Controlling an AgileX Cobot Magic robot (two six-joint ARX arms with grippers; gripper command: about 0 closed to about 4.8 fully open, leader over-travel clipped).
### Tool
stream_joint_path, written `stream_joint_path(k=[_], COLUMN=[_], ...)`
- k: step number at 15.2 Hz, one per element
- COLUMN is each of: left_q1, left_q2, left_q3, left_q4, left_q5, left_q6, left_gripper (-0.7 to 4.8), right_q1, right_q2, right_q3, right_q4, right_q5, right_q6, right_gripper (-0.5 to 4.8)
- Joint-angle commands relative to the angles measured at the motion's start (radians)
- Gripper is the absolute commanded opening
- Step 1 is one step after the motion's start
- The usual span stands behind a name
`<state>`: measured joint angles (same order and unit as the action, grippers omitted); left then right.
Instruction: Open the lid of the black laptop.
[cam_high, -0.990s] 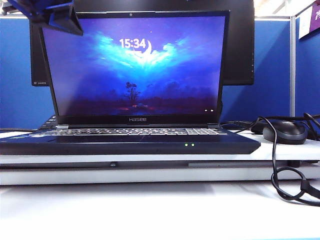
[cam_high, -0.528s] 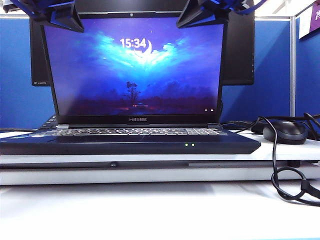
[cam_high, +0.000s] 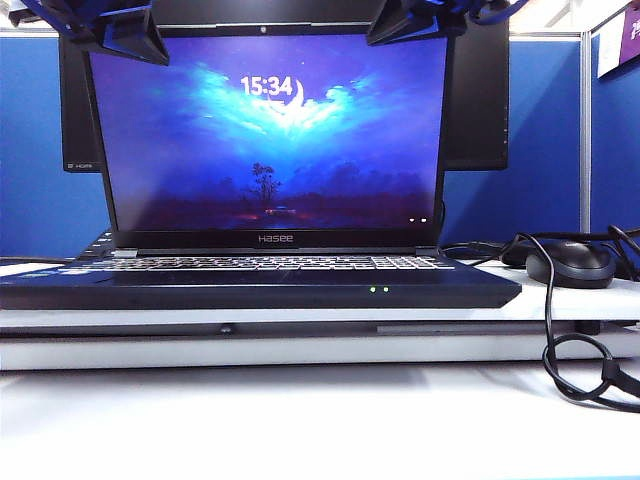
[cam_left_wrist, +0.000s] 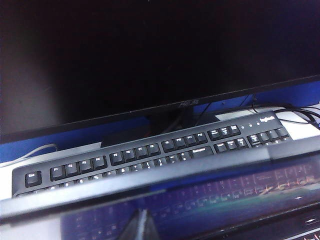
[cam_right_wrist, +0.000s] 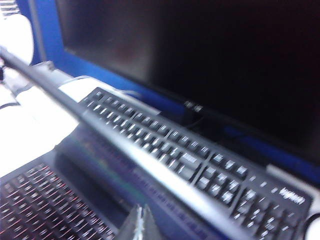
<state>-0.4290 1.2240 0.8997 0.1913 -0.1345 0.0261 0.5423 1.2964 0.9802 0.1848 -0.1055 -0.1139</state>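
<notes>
The black laptop (cam_high: 260, 285) stands open on a white shelf, with two green lights on its front edge. Its lid (cam_high: 270, 140) is upright and shows blue wallpaper, "15:34" and "Hasee". My left gripper (cam_high: 140, 45) hangs at the lid's top left corner, and my right gripper (cam_high: 395, 28) at the top right corner. In the left wrist view the shut gripper (cam_left_wrist: 141, 226) sits just in front of the lid's top edge (cam_left_wrist: 150, 181). The right wrist view is blurred; there the shut gripper (cam_right_wrist: 140, 222) hovers over the screen, near the lid edge (cam_right_wrist: 125, 141).
Behind the laptop are a black ASUS monitor (cam_high: 480, 100) and a separate black keyboard (cam_left_wrist: 150, 152). A black mouse (cam_high: 570, 265) lies at the right, and its looped cable (cam_high: 575, 372) hangs over the white shelf (cam_high: 300, 345). Blue partition walls stand behind.
My right gripper came into view at the lid's top right corner, then shifted slightly up. The lid has barely moved. My left gripper has barely moved.
</notes>
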Motion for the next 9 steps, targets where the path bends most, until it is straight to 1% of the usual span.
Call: stream_joint_path(k=[1,6,9], left_q1=[0.005,0.005,0.018], left_q2=[-0.001,0.024,0.045], left_q3=[0.014,0.015,0.019], left_q4=[0.095,0.16,0.174], left_q5=[-0.018,0.0,0.006], left_q6=[0.004,0.02,0.025], left_gripper=[-0.04,-0.04,-0.04], right_q1=[-0.013,-0.025,-0.033], right_q2=[-0.001,0.035,0.06], right_q3=[0.01,0.044,0.059], right_q4=[0.048,0.058,0.075], right_q5=[0.026,0.025,0.033], right_q6=[-0.017,-0.021,-0.021], right_gripper=[-0.02,-0.01,-0.01])
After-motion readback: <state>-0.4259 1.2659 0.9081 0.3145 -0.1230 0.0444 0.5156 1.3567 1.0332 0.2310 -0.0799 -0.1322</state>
